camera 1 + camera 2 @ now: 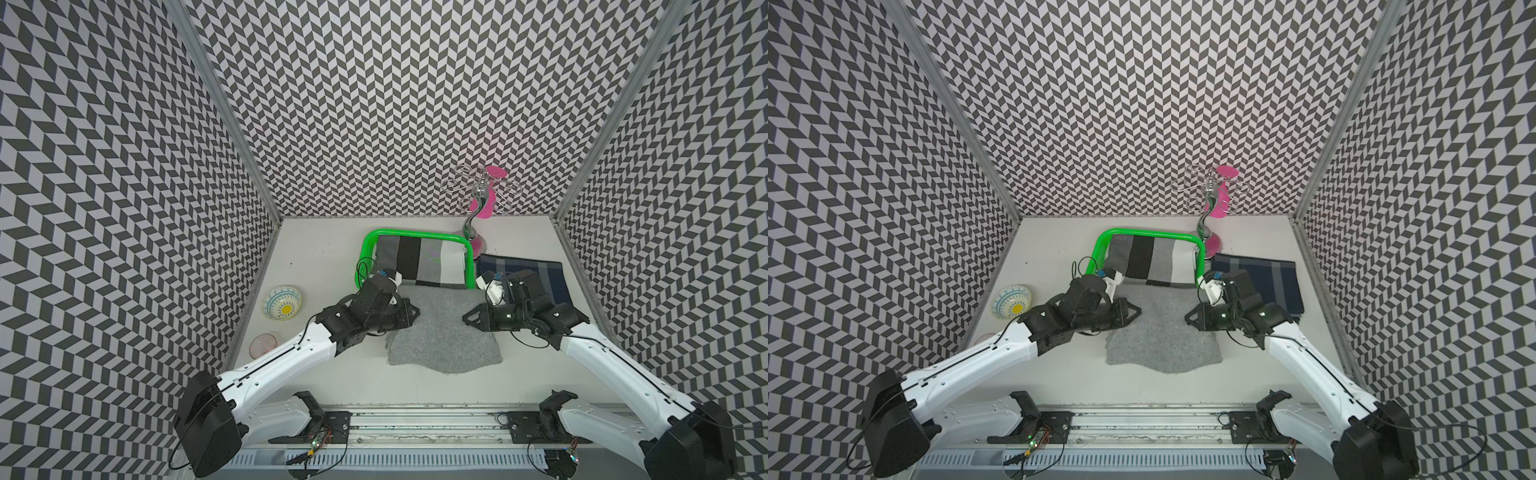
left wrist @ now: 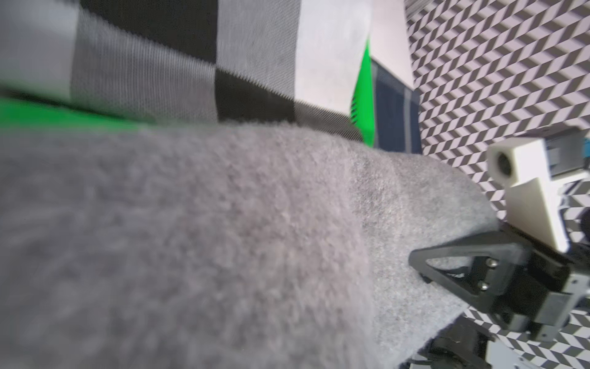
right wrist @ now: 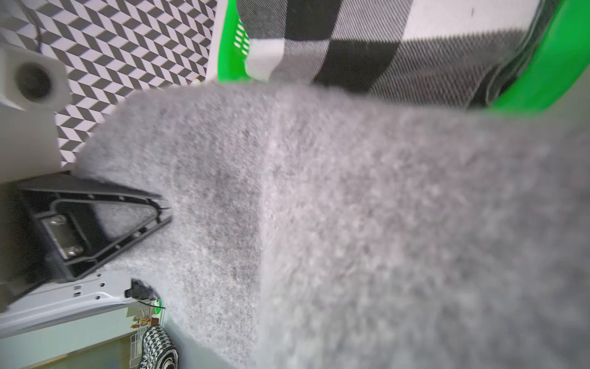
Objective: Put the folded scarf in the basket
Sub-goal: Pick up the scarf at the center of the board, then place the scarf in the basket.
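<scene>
The folded scarf [image 1: 444, 332] [image 1: 1163, 336] is plain fuzzy grey and hangs between my two grippers just in front of the basket [image 1: 415, 233] [image 1: 1150, 232], a bright green one. My left gripper [image 1: 409, 313] [image 1: 1133, 311] is shut on the scarf's left edge. My right gripper [image 1: 469, 318] [image 1: 1190, 320] is shut on its right edge. The scarf's far edge reaches the basket's near rim and its near edge droops to the table. In each wrist view the scarf [image 2: 255, 223] [image 3: 351, 207] hides that arm's own jaws, with the basket wall [image 2: 364, 89] [image 3: 549, 73] behind.
A black, grey and white checked scarf [image 1: 419, 262] lies in the basket. A navy plaid cloth [image 1: 536, 274] lies right of it, under my right wrist. A chrome and pink stand [image 1: 478, 195] is at the back. A patterned bowl [image 1: 281, 302] and a pink dish [image 1: 263, 344] sit left.
</scene>
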Tool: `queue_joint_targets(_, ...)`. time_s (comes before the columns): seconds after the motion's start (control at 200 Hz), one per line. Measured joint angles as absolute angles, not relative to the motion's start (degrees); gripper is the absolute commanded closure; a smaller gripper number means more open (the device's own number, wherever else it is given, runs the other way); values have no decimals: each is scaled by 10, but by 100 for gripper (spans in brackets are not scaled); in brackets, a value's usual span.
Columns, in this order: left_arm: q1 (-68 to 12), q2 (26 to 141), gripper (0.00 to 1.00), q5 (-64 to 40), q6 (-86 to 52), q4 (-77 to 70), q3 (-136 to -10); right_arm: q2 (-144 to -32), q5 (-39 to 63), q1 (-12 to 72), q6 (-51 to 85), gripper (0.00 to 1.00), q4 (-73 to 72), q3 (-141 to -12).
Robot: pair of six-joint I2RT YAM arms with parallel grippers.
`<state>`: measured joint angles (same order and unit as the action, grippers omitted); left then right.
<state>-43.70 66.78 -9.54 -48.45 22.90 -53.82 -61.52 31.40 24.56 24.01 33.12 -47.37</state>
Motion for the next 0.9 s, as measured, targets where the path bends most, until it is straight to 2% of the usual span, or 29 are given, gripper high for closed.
queue_joint_targets(0.165, -368, 707, 100, -105, -430, 256, -639, -673, 291, 246, 236, 100, 323, -588)
queue_joint_targets(0.441, -281, 859, 100, -122, -344, 262, -754, -871, 258, 232, 199, 100, 310, -758)
queue_joint_targets(0.606, -249, 932, 100, -127, -311, 258, -790, -957, 237, 222, 184, 100, 301, -797)
queue_joint_targets(0.896, -222, 1022, 100, -133, -271, 240, -850, -1021, 200, 216, 181, 100, 261, -807)
